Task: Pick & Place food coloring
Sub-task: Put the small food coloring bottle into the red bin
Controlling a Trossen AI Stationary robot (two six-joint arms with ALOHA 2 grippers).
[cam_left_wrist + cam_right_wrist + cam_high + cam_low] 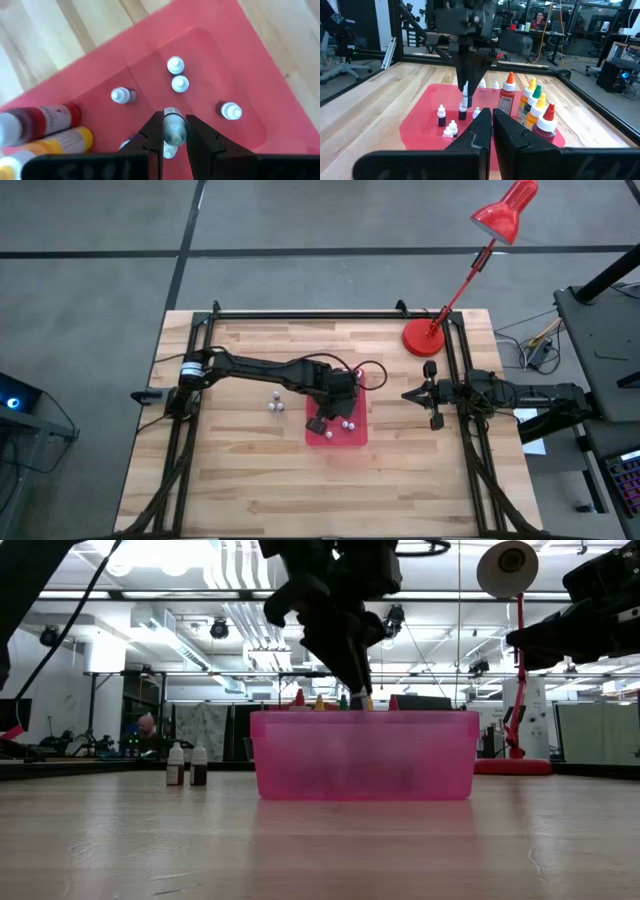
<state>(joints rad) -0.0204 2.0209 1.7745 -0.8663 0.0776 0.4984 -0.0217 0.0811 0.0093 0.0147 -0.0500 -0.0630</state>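
A red tray point(345, 438) sits mid-table and holds several tiny white-capped food coloring bottles point(180, 83) and taller bottles point(530, 100) with coloured tips. My left gripper point(173, 122) hangs over the tray's inside point(465, 82), shut on one tiny bottle point(463, 102). Three more tiny bottles point(275, 405) stand upright on the wood left of the tray. My right gripper point(408, 394) waits shut at the table's right edge, holding nothing. My left gripper pinches the tiny bottle's white-capped upper end point(173, 119) between its two fingers. The fingers come from above, slanting down steeply. The bottle hangs upright below them, its pale body point(462, 114) held high, near the tray's rim. Its base is clear of the tray floor.
A red desk lamp's round base point(425, 338) stands at the far right corner, its head reaching beyond the table. Black frame rails point(320, 313) run along the far and side edges. Bare wood lies near the front edge.
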